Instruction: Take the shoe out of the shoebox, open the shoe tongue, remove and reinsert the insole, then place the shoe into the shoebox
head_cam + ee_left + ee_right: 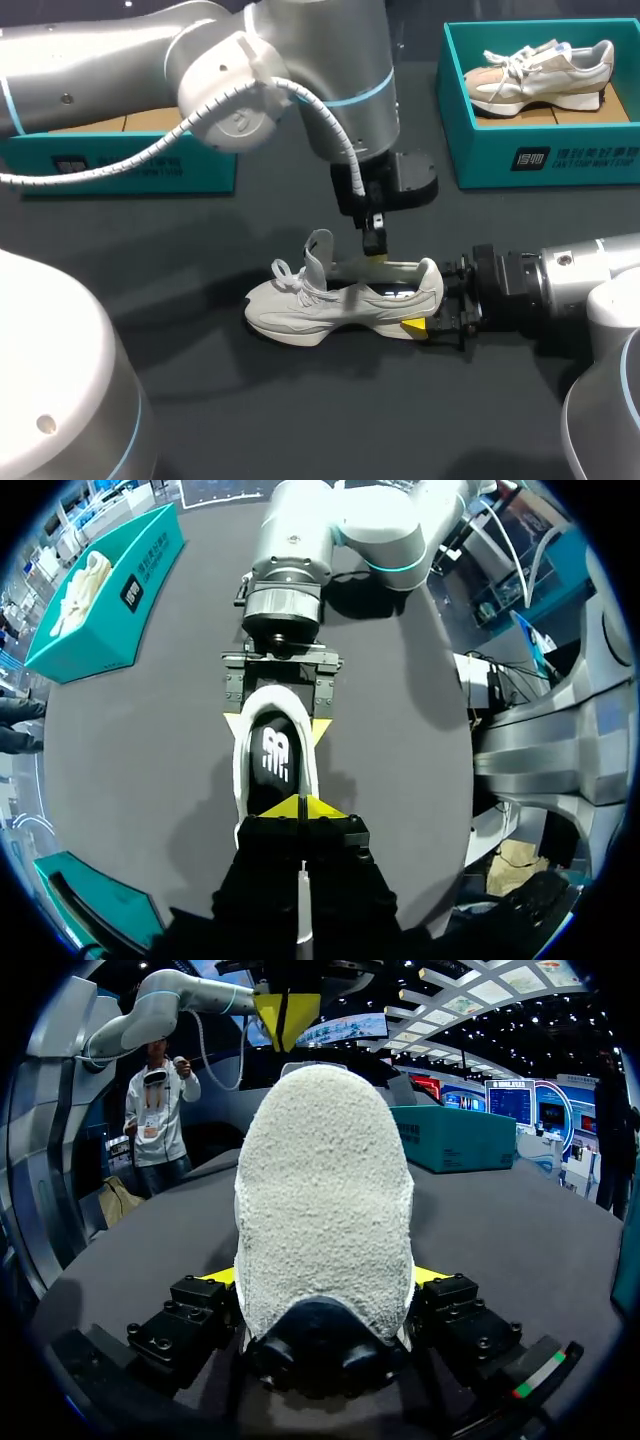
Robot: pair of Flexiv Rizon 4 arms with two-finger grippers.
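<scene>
Dark table (200,400) carries two arms, two shoes and two teal boxes. My left arm (300,80) comes from the left and stands steep over the middle, its gripper (376,256) pointing straight down at the opening of the white shoe (300,310). The yellow tips are pressed together; if something thin is between them, I cannot tell. My right arm (580,280) lies low and almost flat from the right, and its gripper (277,727) clamps the heel (325,1220) from both sides. The shoe stands on its sole on the table, toe to the left, outside both boxes. The left wrist view best shows the dark insole (275,760) inside the shoe; only the right wrist view shows the rough back of the heel (it fills most of this view). The head view alone shows the tongue (318,250) standing up. One box (530,160) at the far right holds the beige shoe (540,72); the other box (130,165) sits behind the left arm.
</scene>
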